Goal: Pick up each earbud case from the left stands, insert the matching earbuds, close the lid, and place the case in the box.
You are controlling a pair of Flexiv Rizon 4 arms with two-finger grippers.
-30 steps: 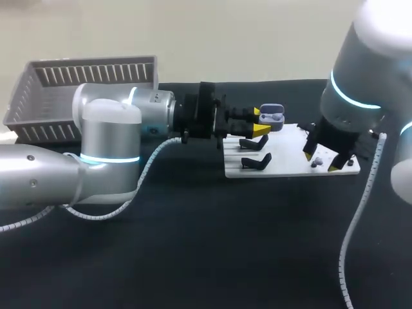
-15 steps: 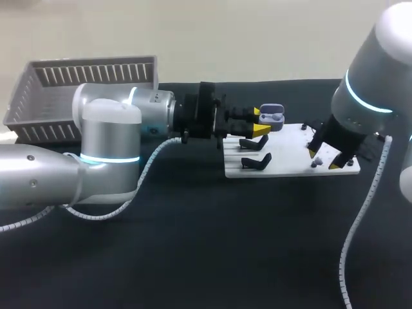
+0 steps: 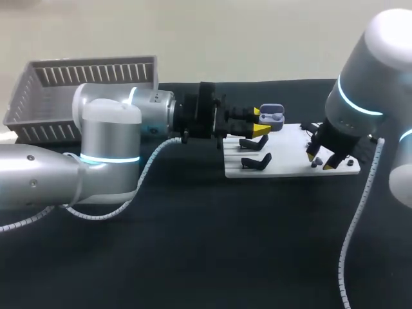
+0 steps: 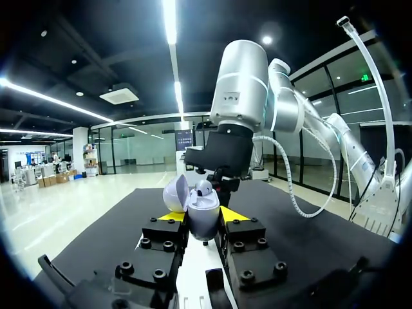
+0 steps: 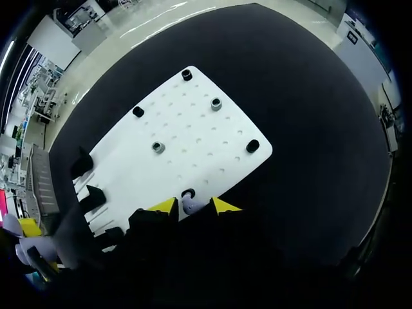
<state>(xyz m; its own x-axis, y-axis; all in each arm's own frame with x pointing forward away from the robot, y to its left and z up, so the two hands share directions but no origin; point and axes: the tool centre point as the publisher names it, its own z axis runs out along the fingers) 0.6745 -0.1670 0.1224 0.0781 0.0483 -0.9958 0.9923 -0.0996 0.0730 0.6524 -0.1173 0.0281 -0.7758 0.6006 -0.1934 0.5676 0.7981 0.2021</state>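
The left pincer (image 4: 203,215) is pinching the earbud case (image 4: 203,226) by its lower shell from two sides. The lid is open, and the case is held over the white plate (image 5: 193,138) at its end with the stands (image 3: 256,161). The case is probably light, rigid and smooth; grip the shell flanks, never the hinged lid. The right pincer (image 5: 193,206) is narrowly spread, straddling an earbud (image 5: 191,205) at the plate's edge, away from the stands; contact appears not yet made. The earbud looks tiny and slippery: pinch lightly.

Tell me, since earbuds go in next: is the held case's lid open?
Open: the left wrist view shows the earbud case with its lid tipped back.
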